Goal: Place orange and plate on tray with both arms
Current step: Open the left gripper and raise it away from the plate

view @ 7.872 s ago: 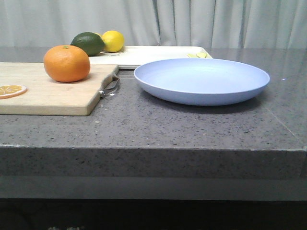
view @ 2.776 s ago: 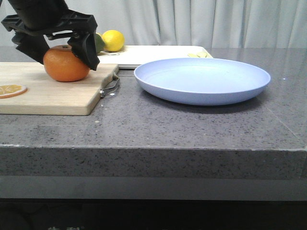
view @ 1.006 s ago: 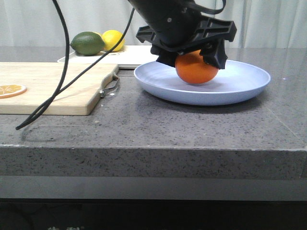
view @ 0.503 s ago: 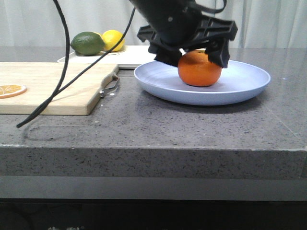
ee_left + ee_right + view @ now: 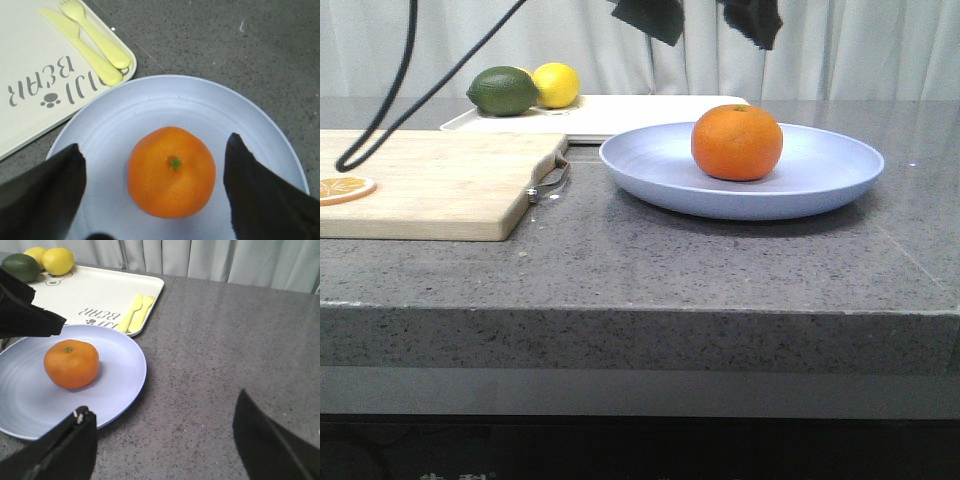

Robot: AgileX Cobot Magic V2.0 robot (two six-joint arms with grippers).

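front: low, table-edge | wrists: overhead, near | shared: plate (image 5: pixel 740 170)

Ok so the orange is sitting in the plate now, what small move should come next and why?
Probably bring the open right gripper toward the plate rim to grip it. The orange rests free on the plate, the left gripper hangs open above it, and the plate is beside the tray, not on it.

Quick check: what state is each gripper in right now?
Left gripper: open, holding nothing, above the round bright orange on the pale lavender-blue plate.
Right gripper: open, empty.
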